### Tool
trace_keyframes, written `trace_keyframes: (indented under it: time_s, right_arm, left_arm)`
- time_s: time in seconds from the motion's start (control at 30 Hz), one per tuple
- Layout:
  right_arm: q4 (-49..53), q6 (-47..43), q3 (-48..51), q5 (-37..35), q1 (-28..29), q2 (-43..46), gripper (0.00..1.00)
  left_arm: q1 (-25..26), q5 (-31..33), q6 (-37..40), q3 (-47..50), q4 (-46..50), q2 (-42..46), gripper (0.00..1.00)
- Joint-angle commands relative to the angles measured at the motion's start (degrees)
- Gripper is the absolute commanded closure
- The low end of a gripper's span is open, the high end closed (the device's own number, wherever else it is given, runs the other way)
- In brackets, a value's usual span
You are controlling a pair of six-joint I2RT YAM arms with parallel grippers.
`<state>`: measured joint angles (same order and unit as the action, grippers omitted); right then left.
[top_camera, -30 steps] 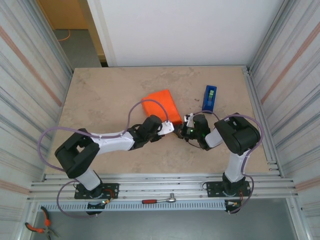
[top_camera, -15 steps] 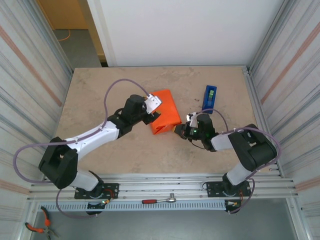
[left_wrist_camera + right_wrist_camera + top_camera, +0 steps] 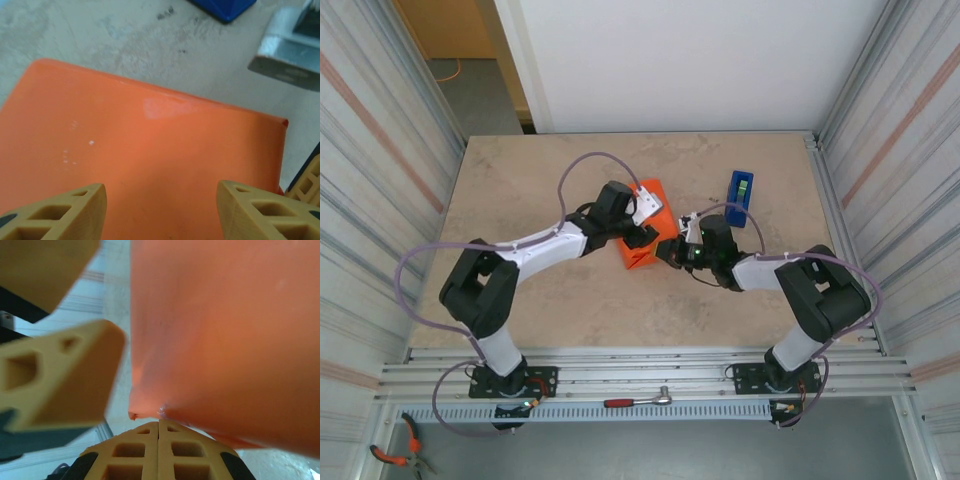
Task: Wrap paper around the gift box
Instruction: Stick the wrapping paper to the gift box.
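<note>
The gift box (image 3: 638,256) lies mid-table as a flat orange parcel; the orange paper (image 3: 150,150) covers it smoothly, and I cannot tell box from sheet. My left gripper (image 3: 642,222) hovers open just over its top, fingers (image 3: 60,210) spread wide above the orange surface and holding nothing. My right gripper (image 3: 666,250) is shut, its tips (image 3: 159,426) pressed together right at a folded paper corner (image 3: 145,407) on the parcel's near right side. I cannot tell whether paper is pinched between them.
A blue tape dispenser (image 3: 740,197) stands to the right of the parcel, behind the right arm. The left gripper's finger (image 3: 60,375) sits close to the right gripper's tips. Corrugated walls flank the beige tabletop (image 3: 520,190).
The left gripper swung from the parcel's near side round its left and now sits over its top. The right gripper rose a little at the parcel's corner. The parcel shifted slightly.
</note>
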<state>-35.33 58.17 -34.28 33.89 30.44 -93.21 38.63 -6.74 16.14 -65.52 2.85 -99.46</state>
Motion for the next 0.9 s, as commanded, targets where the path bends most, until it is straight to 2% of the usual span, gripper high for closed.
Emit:
trace_keyframes:
  time_s: [0.0, 0.27, 0.5, 0.67, 0.87]
  right_arm:
    - [-0.2, -0.5, -1.4, -0.5, 0.7, -1.9, 1.00]
    - [-0.8, -0.1, 3.5, -1.0, -0.4, 3.5, 1.00]
    - [7.8, -3.7, 8.1, -3.5, -3.6, 14.1, 1.00]
    - [14.2, -6.9, 5.9, -3.4, -4.3, 17.4, 1.00]
    - [17.2, -9.1, 0.1, -2.1, -3.3, 14.7, 1.00]
  left_arm:
    - [0.1, -2.1, -0.5, -2.6, 2.3, -1.7, 0.40]
    - [0.2, -1.5, 0.2, -1.0, 2.2, -3.4, 0.41]
    - [0.0, -1.7, -0.1, -1.8, 1.8, -1.7, 0.40]
    - [-0.5, -1.5, -2.7, -2.3, -0.6, 2.4, 0.36]
    - [-2.8, 1.1, -8.9, 1.4, -5.8, 9.6, 0.28]
